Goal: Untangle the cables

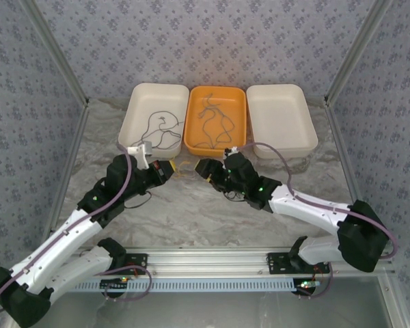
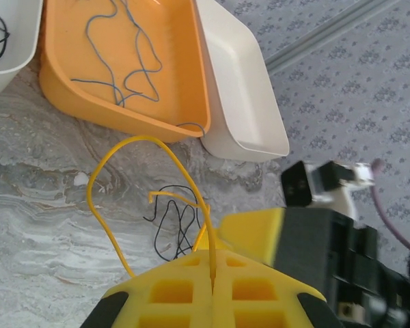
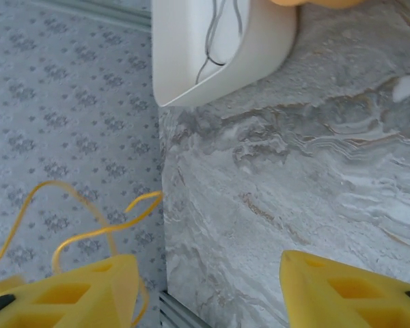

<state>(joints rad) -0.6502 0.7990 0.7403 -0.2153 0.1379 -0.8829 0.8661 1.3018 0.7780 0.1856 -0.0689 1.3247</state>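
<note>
Left wrist: left gripper (image 2: pixel 212 268) is clenched, and the yellow cable (image 2: pixel 138 138) is pinched in its seam and arches up and outward.
Right wrist: right gripper (image 3: pixel 208 273) is released, fingers wide apart with bare table (image 3: pixel 294 171) between them; a loop of the yellow cable hangs beside one finger, ungripped.
Table, just beyond: dark cable (image 2: pixel 172 227) lies coiled close to the yellow loop; hooked on it or free, cannot tell.
Orange tray (image 2: pixel 123 117): blue-grey cables (image 1: pixel 214 121) lie heaped together inside.
Left white tray (image 1: pixel 128 123): several dark and grey strands lie loosely looped together.
Right white tray (image 1: pixel 280 116): farthest off to the right.
Step, as judged: the yellow cable is lifted out and held between the arms, ready for separating.
Next, as judged: the right fingers need to close on the loose yellow end, then draw it away from the dark coil without dragging that along.
</note>
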